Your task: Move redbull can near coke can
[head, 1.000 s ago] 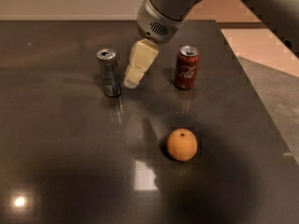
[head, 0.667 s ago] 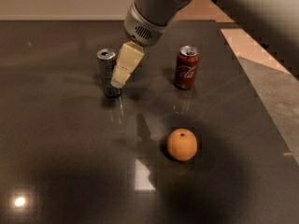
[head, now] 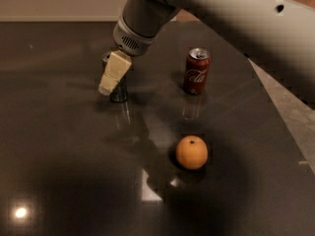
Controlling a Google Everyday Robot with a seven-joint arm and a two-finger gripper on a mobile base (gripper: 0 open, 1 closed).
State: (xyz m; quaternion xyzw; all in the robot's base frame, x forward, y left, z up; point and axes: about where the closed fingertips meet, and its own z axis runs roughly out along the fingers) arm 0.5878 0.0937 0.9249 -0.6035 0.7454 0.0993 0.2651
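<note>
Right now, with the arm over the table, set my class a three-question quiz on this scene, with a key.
1. True or false: the coke can lies on its side.
2. The gripper is right at which thing? A the coke can. B the redbull can. C neither.
3. Fill in: the thing nearest the camera is the ____.
Key: 1 false, it stands upright. 2 B. 3 orange.
</note>
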